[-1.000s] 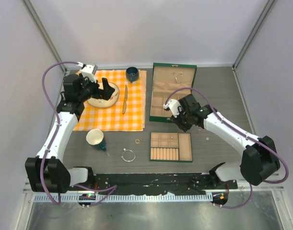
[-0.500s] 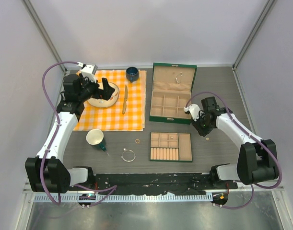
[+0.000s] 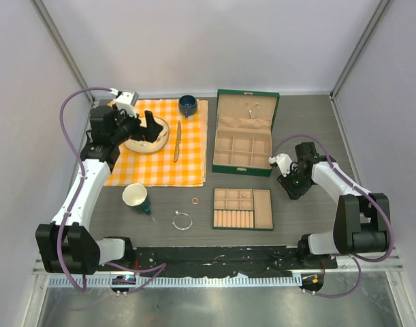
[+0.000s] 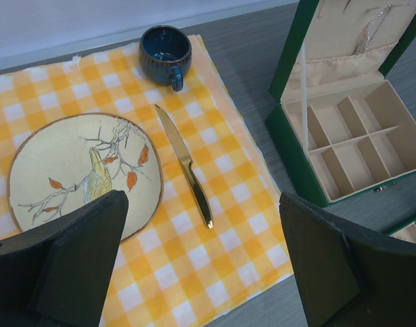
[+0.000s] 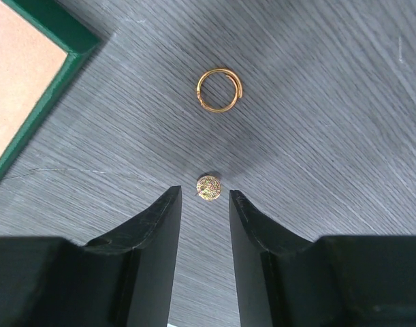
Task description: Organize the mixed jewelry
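We are looking down the right claw [image 5: 204, 199]. Its two dark fingers are standing narrowly apart and gripping nothing, with a gold stud [image 5: 208, 187] lying on the grey wood-grain surface [image 5: 330, 136] just ahead of the tips. We are judging the stud feather-light, hard and slippery. It is a small round disc with a beaded face and is likely to skid or flip, so we are favouring a pinch across its rim with the tips touching the surface. Beyond it a thin gold ring [image 5: 219, 90] of stiff wire is lying flat, near the green box [image 5: 51, 102] corner. The left claw [image 3: 151, 127] is hanging wide open and empty above the painted plate [image 4: 58, 170] on the checked cloth [image 4: 228, 238]. A silver wire bangle [image 3: 182, 221] is resting well apart from the stud, near the tray [image 3: 214, 208].
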Controlling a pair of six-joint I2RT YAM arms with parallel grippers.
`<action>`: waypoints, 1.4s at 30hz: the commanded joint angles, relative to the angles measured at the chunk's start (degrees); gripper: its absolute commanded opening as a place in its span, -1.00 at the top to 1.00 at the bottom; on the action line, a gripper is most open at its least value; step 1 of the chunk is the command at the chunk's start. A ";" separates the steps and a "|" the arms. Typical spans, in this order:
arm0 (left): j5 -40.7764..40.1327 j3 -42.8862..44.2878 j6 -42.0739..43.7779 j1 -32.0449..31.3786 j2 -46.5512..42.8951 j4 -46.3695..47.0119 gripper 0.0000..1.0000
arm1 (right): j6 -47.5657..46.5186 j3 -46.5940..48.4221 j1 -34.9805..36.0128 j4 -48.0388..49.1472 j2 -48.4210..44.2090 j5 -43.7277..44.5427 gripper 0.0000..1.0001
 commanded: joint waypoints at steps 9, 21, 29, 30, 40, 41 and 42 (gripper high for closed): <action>-0.45 -0.11 1.20 -0.03 -0.20 1.77 -0.99 | -2.23 -0.11 -1.36 2.73 3.63 -2.09 0.19; -0.62 -0.19 1.37 -0.11 -0.47 1.59 -1.00 | -2.93 -0.37 -3.56 2.82 4.51 -2.09 0.23; -0.62 -0.28 1.37 -0.03 -0.64 1.59 -1.00 | -2.85 -0.63 -3.65 2.82 5.22 -2.18 0.43; -0.62 -0.28 1.37 -0.11 -0.64 1.59 -0.99 | -2.85 -0.63 -3.65 2.91 5.30 -2.09 0.45; -0.62 -0.28 1.37 -0.11 -0.73 1.68 -1.00 | -2.41 0.24 -3.65 1.86 3.46 -1.48 0.78; -0.62 -0.37 1.37 -0.11 -0.73 1.59 -1.00 | -2.32 0.51 -3.56 1.42 3.29 -1.74 0.78; -0.62 -0.28 1.37 -0.11 -0.82 1.59 -0.99 | -2.23 0.94 -3.65 0.98 3.02 -1.92 0.79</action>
